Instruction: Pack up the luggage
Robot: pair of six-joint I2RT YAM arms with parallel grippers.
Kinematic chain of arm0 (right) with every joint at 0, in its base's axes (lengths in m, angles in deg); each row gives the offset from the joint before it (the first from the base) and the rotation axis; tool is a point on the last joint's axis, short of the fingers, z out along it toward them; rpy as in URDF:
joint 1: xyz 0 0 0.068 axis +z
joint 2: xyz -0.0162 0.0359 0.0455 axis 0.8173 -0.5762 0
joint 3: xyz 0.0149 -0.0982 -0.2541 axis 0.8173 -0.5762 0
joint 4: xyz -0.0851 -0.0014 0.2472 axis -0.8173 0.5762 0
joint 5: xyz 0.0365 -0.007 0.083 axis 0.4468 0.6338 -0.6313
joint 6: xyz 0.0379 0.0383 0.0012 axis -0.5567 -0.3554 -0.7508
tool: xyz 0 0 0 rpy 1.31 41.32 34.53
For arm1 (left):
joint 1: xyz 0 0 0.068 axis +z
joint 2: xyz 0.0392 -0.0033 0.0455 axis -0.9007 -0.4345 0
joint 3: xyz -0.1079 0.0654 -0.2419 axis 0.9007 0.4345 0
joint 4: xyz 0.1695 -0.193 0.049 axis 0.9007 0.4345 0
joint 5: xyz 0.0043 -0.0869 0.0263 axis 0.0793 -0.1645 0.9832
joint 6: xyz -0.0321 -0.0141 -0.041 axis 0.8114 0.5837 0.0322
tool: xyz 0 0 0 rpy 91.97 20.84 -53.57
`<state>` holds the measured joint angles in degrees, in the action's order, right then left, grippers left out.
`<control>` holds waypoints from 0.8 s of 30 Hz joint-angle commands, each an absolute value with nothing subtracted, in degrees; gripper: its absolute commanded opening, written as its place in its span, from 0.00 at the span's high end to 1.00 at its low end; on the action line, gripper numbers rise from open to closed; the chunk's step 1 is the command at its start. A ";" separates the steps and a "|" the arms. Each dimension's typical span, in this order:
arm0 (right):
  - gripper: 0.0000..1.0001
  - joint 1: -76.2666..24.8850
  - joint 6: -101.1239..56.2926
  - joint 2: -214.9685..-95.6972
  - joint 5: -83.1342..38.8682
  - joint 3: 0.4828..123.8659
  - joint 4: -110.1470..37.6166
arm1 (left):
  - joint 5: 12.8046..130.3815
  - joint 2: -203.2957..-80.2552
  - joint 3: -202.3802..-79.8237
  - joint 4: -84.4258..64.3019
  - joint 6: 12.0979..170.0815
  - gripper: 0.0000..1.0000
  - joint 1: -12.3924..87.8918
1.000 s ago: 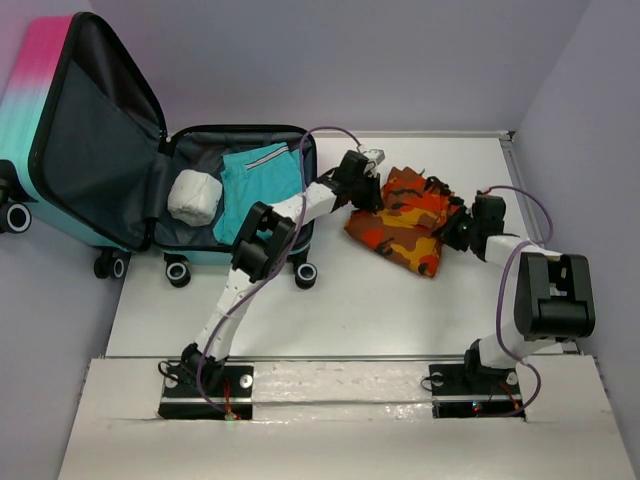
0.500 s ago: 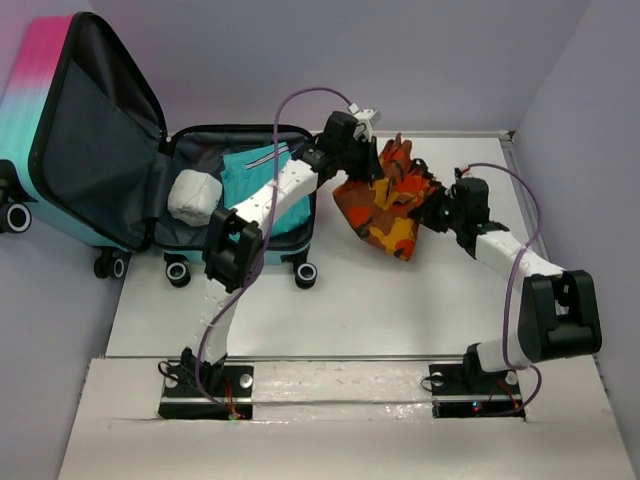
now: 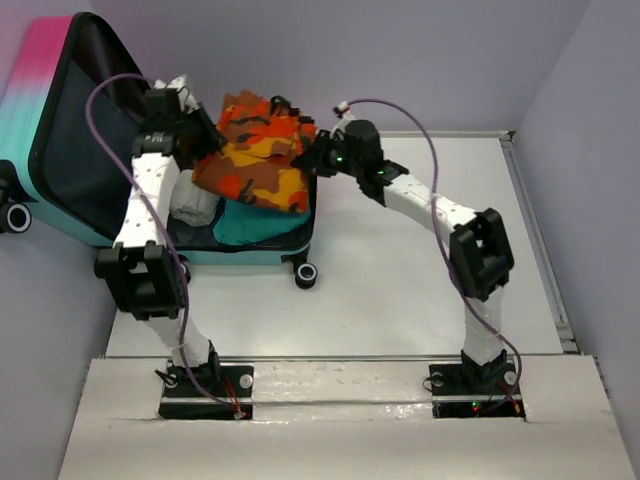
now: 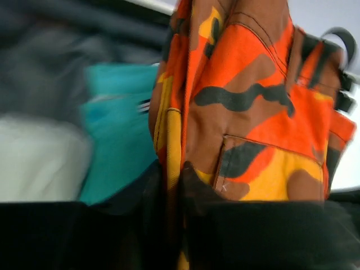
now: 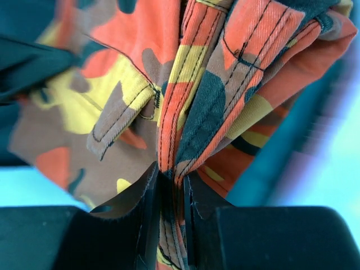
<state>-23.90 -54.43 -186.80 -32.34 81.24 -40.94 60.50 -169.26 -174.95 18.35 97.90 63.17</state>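
Note:
The luggage (image 3: 30, 110) stands open at the far left, its pink-to-teal lid upright and its dark-lined base (image 3: 262, 256) flat on the table. Inside lie a teal garment (image 3: 262, 228) (image 4: 121, 129) and a white bundle (image 3: 195, 212) (image 4: 39, 157). An orange camouflage garment (image 3: 260, 152) (image 4: 253, 112) (image 5: 140, 84) hangs over the open base, held from both sides. My left gripper (image 3: 205, 140) (image 4: 174, 174) holds its left edge. My right gripper (image 3: 320, 155) (image 5: 171, 174) holds a bunched fold at its right edge.
A black luggage wheel (image 3: 305, 273) sticks out onto the white table (image 3: 400, 290). Purple walls close in the back and both sides. A raised rim (image 3: 535, 230) runs along the table's right edge.
Both arms have swung left, carrying the camouflage garment from the middle of the table to above the open luggage base. Both grips have kept hold of it.

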 commanded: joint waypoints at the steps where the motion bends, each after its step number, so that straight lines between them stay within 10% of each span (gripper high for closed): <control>1: 0.68 -18.61 -51.73 -197.10 -34.27 95.41 -30.65 | 74.37 -160.15 -161.15 12.53 98.41 0.41 72.67; 2: 0.54 -18.08 -51.46 -199.04 -34.27 97.96 -29.14 | 75.01 -160.50 -159.65 12.43 98.23 0.07 74.08; 3: 0.22 -17.47 -51.29 -201.23 -34.62 100.33 -28.08 | 75.80 -161.20 -158.94 14.26 97.62 0.01 76.09; 6: 0.00 -17.46 -50.93 -201.34 -34.62 99.57 -28.60 | 76.95 -159.37 -156.30 12.70 97.18 0.01 76.64; 18: 0.02 -17.46 -41.63 -186.17 -31.28 88.69 -28.34 | 75.09 -129.97 -146.65 5.41 100.69 0.01 67.00; 21: 0.14 -17.46 -39.34 -180.36 -30.14 81.15 -28.95 | 84.49 -116.86 -137.60 4.35 101.04 0.01 64.51; 24: 0.53 -17.46 -38.01 -171.57 -29.18 74.02 -30.88 | 95.82 -103.40 -129.77 6.44 101.57 0.01 64.51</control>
